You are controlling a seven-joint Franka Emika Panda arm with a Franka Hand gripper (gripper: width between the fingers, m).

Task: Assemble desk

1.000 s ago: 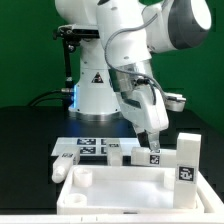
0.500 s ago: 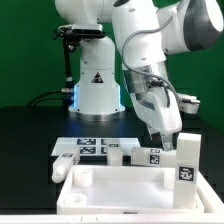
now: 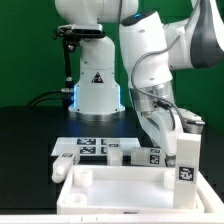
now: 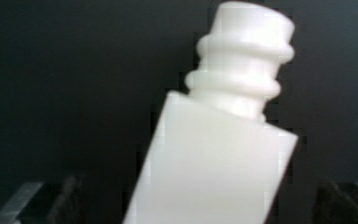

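In the wrist view a white square-bar desk leg (image 4: 220, 165) with a ribbed round peg (image 4: 247, 50) at its far end lies slanted between my dark fingertips (image 4: 51, 200), with a dark gap on each side. My gripper (image 3: 165, 138) is open and low over the black table, just behind the white rimmed desk tabletop (image 3: 125, 185) and close to the upright tagged leg (image 3: 187, 158) at the exterior view's right. One short tagged leg stands and one lies behind the tabletop's rear rim. Its round corner socket (image 3: 83, 177) shows at the exterior view's left.
The marker board (image 3: 88, 147) lies behind the tabletop at the exterior view's left. The big white robot base (image 3: 97, 85) stands at the back, with a black stand (image 3: 68, 55) beside it. A loose white part (image 3: 65, 165) leans at the tabletop's corner on the exterior view's left.
The arm has swung toward the exterior view's right and brought the gripper from above the short tagged legs to beside the upright leg. The parts have not moved.
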